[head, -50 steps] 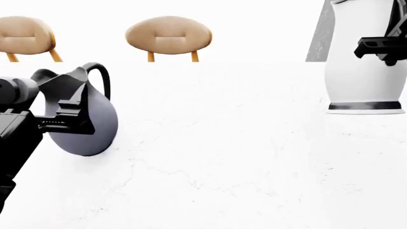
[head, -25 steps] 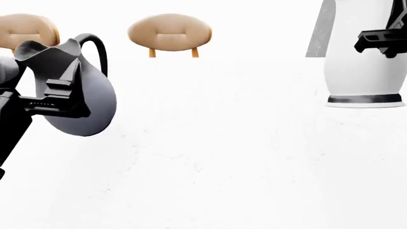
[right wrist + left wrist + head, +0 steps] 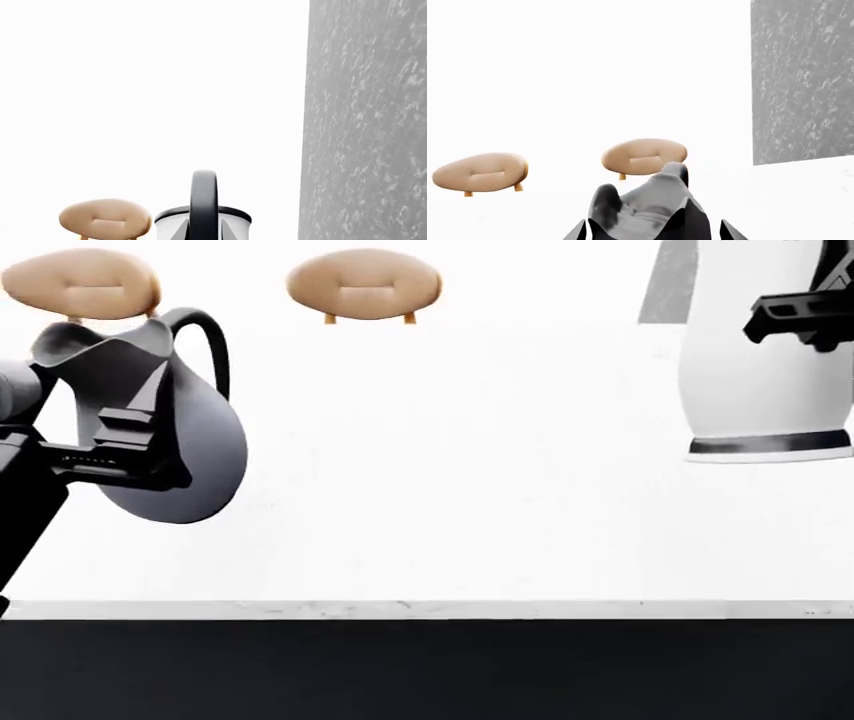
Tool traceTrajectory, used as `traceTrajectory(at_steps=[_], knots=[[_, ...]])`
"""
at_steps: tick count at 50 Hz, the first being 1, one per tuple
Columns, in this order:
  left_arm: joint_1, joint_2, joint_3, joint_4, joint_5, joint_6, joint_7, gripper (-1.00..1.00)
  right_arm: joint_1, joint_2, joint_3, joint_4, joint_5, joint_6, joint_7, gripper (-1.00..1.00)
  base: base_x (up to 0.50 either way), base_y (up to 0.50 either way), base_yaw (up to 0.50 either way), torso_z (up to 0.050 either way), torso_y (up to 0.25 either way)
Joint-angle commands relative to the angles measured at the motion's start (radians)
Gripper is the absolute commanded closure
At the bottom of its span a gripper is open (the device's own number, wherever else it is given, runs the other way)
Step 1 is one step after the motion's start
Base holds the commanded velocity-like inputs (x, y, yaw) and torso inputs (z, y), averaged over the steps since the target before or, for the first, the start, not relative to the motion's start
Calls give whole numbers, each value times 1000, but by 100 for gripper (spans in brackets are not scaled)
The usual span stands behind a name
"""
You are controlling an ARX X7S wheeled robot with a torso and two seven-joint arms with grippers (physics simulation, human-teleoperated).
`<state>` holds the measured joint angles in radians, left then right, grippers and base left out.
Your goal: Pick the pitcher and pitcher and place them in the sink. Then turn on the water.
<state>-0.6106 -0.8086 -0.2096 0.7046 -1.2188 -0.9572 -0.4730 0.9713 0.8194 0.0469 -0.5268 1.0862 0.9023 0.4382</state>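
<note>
Two jugs show in the head view, one at each side. At the left, the left gripper is clamped across the belly of the blue-grey jug — the jug is tilted, its spout toward the left edge and its dark handle arching up to the right, with its round body seen against the white counter. In the left wrist view the same jug's dark neck sits between the fingers, spout up. Behind it stand two tan stools, side by side past the counter's far edge. Along the near edge of the counter runs a pale rim, and below that a wide black band; whether this is the sink cannot be told. At the right, the white jug stands upright, black base band low on its body — the right gripper reaches across its upper side, though its grip cannot be told. Beside this jug rises a speckled grey wall panel.
</note>
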Motion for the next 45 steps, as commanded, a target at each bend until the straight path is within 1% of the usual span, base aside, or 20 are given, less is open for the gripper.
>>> traceTrajectory(at_steps=[1, 33, 38, 45], knots=[[-21, 2, -28, 7, 27, 20, -7, 100, 13, 2, 22, -10, -38, -8, -4, 100, -500, -58, 0, 0, 10], [-9, 1, -22, 8, 39, 37, -1, 100, 3, 17, 17, -16, -31, 5, 8, 100, -500, -63, 0, 2, 2], [-2, 0, -21, 8, 43, 40, 2, 100, -6, 23, 8, -19, -41, 1, -2, 100, -456, 363, 0, 2, 2], [-6, -2, -18, 10, 41, 40, 0, 100, 3, 30, -5, -23, -49, 2, -11, 100, -238, 500, 0, 1, 3]])
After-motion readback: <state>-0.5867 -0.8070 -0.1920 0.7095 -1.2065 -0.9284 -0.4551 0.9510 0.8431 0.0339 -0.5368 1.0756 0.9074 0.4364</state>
